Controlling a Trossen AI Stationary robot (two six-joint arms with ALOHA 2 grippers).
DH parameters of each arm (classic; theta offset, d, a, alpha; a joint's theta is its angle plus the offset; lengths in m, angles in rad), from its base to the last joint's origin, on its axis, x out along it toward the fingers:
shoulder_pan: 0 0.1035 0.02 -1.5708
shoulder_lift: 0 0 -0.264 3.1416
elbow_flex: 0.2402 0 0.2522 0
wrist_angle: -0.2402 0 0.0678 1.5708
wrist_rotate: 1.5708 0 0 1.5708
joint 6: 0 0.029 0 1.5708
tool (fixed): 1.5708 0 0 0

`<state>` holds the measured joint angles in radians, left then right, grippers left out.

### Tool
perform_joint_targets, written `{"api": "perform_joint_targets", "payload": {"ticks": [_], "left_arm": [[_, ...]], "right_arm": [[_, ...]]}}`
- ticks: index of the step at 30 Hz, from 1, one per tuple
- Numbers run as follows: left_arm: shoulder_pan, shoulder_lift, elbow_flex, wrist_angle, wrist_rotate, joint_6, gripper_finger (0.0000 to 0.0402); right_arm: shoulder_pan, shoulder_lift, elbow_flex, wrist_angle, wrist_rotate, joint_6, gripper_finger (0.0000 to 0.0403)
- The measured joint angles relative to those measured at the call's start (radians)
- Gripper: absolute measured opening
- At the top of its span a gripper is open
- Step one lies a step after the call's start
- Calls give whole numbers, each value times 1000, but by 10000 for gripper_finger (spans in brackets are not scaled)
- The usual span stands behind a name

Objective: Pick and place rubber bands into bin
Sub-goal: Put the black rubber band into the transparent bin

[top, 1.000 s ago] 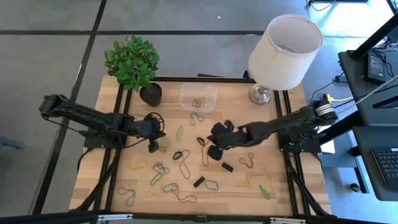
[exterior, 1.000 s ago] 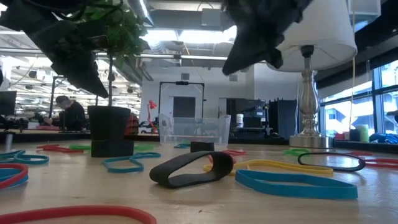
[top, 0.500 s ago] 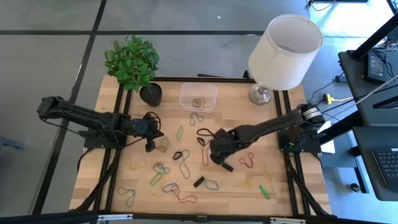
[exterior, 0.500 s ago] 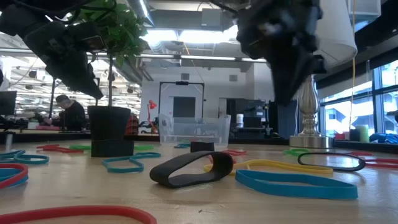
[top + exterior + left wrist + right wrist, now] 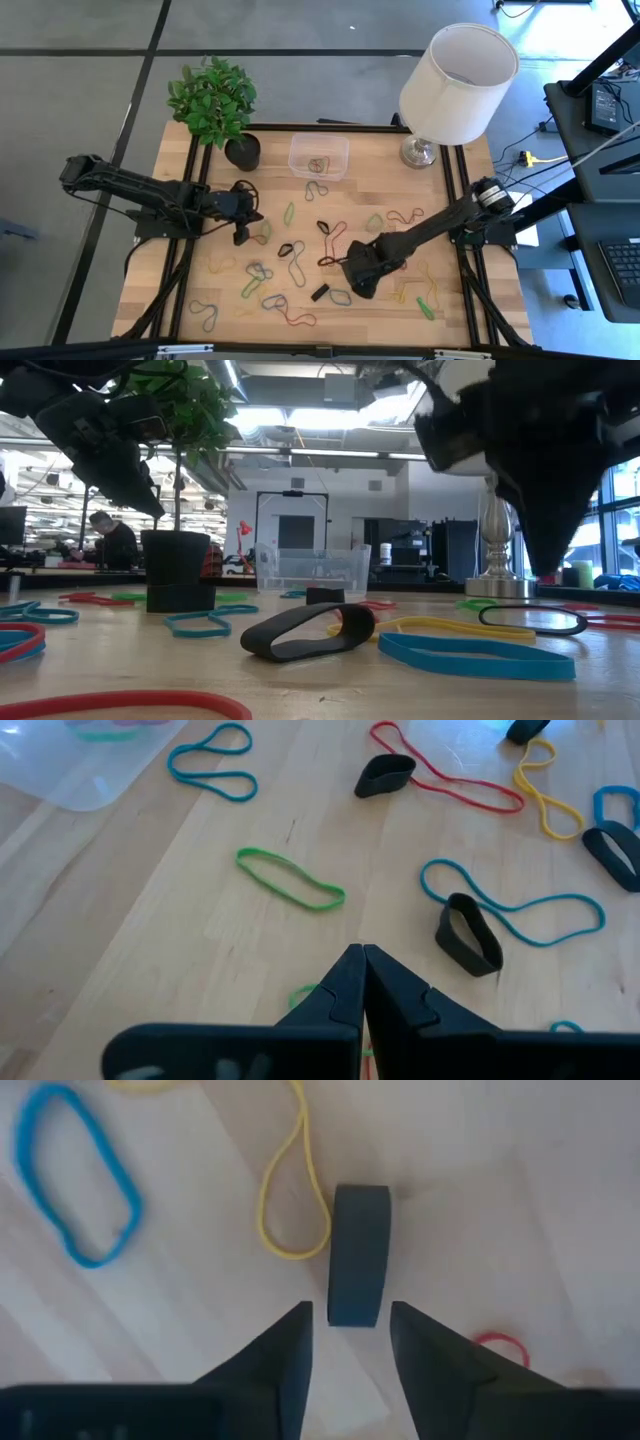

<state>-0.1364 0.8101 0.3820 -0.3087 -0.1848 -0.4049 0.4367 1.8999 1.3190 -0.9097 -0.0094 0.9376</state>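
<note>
On the wooden worktop (image 5: 470, 300), loose rubber bands (image 5: 300, 262) lie scattered around the centre. At 12 o'clock stands the clear bin (image 5: 319, 157), a few bands inside. Right end effector (image 5: 348, 1342), fingers spread, hovers over a black band (image 5: 359, 1268) toward 5 o'clock. Left end effector (image 5: 362, 965), pressed together, hangs toward 9 o'clock.

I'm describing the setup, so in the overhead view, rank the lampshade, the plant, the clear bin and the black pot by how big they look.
1. Lampshade
2. Plant
3. Clear bin
4. Black pot
</note>
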Motion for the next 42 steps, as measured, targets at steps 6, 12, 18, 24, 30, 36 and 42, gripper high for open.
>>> {"api": "perform_joint_targets", "payload": {"ticks": [6,12,18,24,30,36,42], "left_arm": [[0,0,0,0,0,0,2],[0,0,0,0,12,0,2],[0,0,0,2,26,0,3],[0,0,0,32,-12,72,3],[0,0,0,102,-5,130,2],[0,0,0,118,-64,191,2],[10,0,0,119,-138,191,3]], "right_arm": [[6,75,0,0,7,-3,143],[5,110,-1,8,5,-5,97],[-1,84,-11,18,3,0,11],[-54,-39,-11,13,99,-3,8],[-189,-167,-10,52,171,-123,6],[-367,-177,130,53,178,-398,3],[-531,-68,382,42,177,-687,2]]}}
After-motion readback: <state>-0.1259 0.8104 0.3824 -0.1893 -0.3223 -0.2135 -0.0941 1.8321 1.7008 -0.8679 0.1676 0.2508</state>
